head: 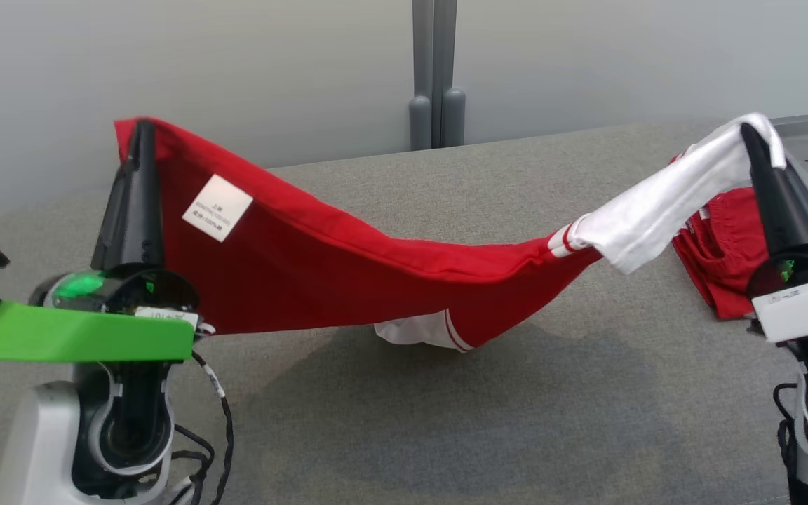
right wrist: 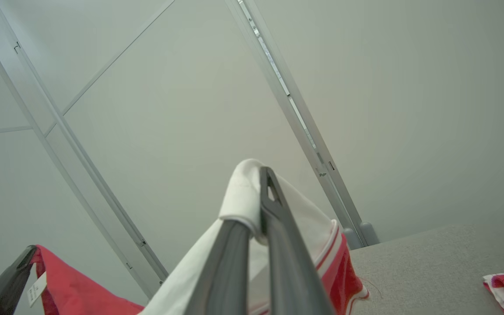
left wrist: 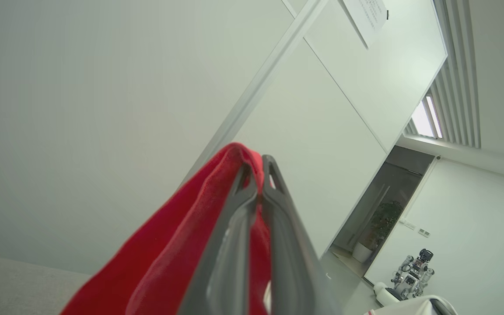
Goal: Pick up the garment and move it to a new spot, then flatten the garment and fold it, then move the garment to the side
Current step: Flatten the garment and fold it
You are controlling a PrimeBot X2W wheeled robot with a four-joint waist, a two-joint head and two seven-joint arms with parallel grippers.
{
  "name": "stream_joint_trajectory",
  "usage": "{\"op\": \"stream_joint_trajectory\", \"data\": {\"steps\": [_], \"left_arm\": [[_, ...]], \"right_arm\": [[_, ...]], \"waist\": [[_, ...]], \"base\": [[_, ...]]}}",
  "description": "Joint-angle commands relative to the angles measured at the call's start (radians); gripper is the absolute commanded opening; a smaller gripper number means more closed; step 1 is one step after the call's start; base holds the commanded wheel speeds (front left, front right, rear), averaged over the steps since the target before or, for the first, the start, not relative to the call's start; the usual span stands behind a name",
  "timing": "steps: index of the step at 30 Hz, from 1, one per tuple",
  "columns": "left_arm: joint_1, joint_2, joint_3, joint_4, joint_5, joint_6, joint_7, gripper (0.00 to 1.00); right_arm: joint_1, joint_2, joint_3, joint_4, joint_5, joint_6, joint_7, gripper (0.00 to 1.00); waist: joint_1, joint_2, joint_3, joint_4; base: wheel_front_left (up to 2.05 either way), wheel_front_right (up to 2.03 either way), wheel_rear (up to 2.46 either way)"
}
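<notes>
Red garment [head: 348, 273] hangs lengthwise left to right, white end rightward.

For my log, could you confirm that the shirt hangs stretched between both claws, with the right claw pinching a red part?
Not quite: the right claw pinches the white sleeve, not a red part, as the right wrist view shows. The shirt does hang stretched between it and the left claw.

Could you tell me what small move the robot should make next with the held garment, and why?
Probably spread the left tool and right tool slightly apart: both are shut on the red cloth garment with white sleeves, whose middle sags towards the grey table.
</notes>
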Motion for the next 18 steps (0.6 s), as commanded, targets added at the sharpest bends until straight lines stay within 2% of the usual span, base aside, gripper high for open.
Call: {"op": "stream_joint_trajectory", "data": {"steps": [1,10,13,18], "left_arm": [[-0.025,0.013,0.005,-0.023,0.010,0.008,0.008,0.00],[-0.155,0.072,0.057,-0.165,0.001,0.083,0.101,0.00],[-0.195,0.095,0.058,-0.168,0.006,0.107,0.143,0.00],[-0.240,0.115,0.040,-0.129,0.008,0.119,0.190,0.00]], "right_arm": [[-0.017,-0.003,-0.010,-0.021,0.008,0.000,-0.001,0.00],[-0.105,-0.003,-0.068,-0.139,0.001,0.000,0.022,0.00],[-0.145,-0.003,-0.075,-0.154,-0.008,0.000,0.035,0.00],[-0.194,-0.003,-0.069,-0.137,-0.021,0.000,0.049,0.00]], "waist": [[0.0000,0.0000,0.001,-0.003],[0.0000,0.0000,0.019,-0.018],[0.0000,0.0000,0.030,-0.021],[0.0000,0.0000,0.064,-0.019]], "base": [[0.00,0.00,0.00],[0.00,0.00,0.00],[0.00,0.00,0.00],[0.00,0.00,0.00]]}}
